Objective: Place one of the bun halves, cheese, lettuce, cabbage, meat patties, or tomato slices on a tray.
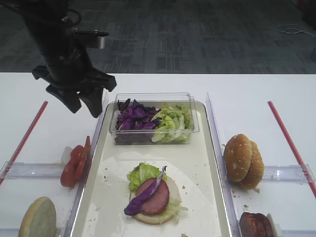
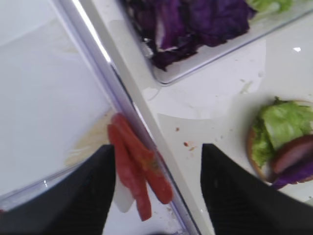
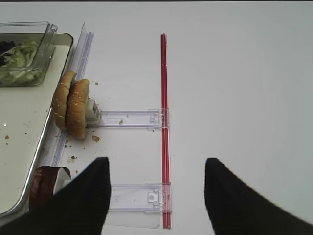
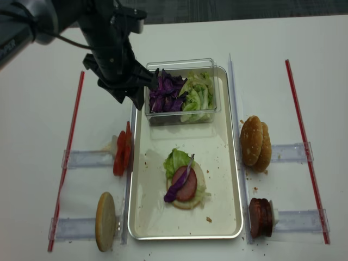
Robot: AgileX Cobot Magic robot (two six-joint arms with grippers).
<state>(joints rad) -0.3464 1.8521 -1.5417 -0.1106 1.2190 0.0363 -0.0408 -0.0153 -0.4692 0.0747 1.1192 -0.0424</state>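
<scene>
Left end effector (image 1: 84,102) raised over tray (image 1: 207,163) left rim, fingers spread, nothing held; tomato slices (image 1: 75,165) stand on edge below, just outside rim. Clear box (image 1: 154,120) with cabbage (image 1: 134,117) and lettuce (image 1: 173,121) sits at tray far end. Bun, lettuce, patty (image 1: 154,195), purple strip stacked mid-tray. Right end effector (image 3: 156,196) spread, empty, above white surface (image 3: 234,88); bun halves (image 3: 71,107) beside tray right rim.

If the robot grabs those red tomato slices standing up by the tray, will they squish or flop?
Probably floppy: the tomato slices look thin and lean together on edge. Likely slippery too, as their cut faces look glossy. Pushed, they'd probably tip flat rather than roll.
</scene>
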